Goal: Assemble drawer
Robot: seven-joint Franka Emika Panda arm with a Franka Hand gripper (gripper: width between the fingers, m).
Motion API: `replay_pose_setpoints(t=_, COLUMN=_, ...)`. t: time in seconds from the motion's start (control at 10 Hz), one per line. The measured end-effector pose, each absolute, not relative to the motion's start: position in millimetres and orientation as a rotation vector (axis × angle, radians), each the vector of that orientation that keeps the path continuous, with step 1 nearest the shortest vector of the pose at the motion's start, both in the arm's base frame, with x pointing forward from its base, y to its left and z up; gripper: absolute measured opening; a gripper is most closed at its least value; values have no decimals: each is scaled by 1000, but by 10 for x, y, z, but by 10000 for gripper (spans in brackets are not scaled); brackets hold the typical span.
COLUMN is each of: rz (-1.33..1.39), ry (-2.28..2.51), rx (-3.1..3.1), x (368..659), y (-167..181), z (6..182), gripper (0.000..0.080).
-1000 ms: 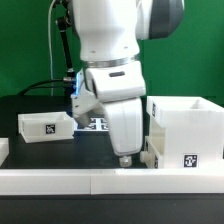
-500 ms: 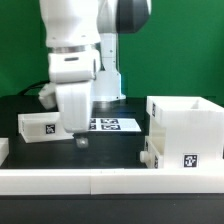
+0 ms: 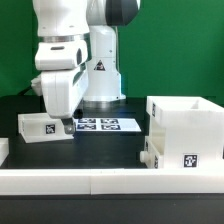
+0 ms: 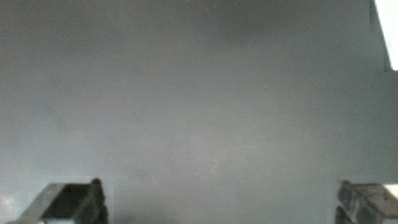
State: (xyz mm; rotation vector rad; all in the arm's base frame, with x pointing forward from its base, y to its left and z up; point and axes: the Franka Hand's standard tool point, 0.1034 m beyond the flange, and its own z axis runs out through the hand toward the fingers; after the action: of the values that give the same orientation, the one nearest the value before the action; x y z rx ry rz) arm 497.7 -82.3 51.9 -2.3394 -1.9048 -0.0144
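Observation:
The tall white drawer shell [image 3: 186, 128] stands at the exterior view's right, with a marker tag low on its front. A white part that looks like a second tray [image 3: 151, 151] sits against its lower left side. A small open-top tray [image 3: 44, 126] with a tag lies at the exterior view's left. My gripper [image 3: 63, 126] hangs just at that tray's right end, close to the table. In the wrist view my gripper [image 4: 222, 192] is open. Its fingers [image 4: 75, 201] stand wide apart with only blurred grey table between them.
The marker board [image 3: 104, 125] lies flat behind the gripper, in front of the robot's base. A long low white rail [image 3: 110, 180] runs along the front. A white edge [image 4: 391, 35] shows at the border of the wrist view.
The arm has swung from beside the shell at the exterior view's right across to the left, and now hangs at the small tray. The parts have not moved.

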Motion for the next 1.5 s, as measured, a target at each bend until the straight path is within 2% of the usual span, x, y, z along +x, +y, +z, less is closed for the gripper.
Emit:
replay_pose_setpoints(t=0.7, rz=11, ry=-1294, rx=-2743, x=4933, y=-816, z=546, gripper=649)
replay_pose_setpoints(t=1.0, rz=11, ry=-972, rx=-2892, x=4655, y=-886, z=625, gripper=649)
replay_pose_setpoints(t=1.4, rz=10, ry=-611, rx=-3008, x=4213, y=-959, z=580, gripper=649)
replay_pose_setpoints(t=1.5, rz=8, ry=-533, rx=-3023, x=4257, y=-951, z=581, gripper=649)
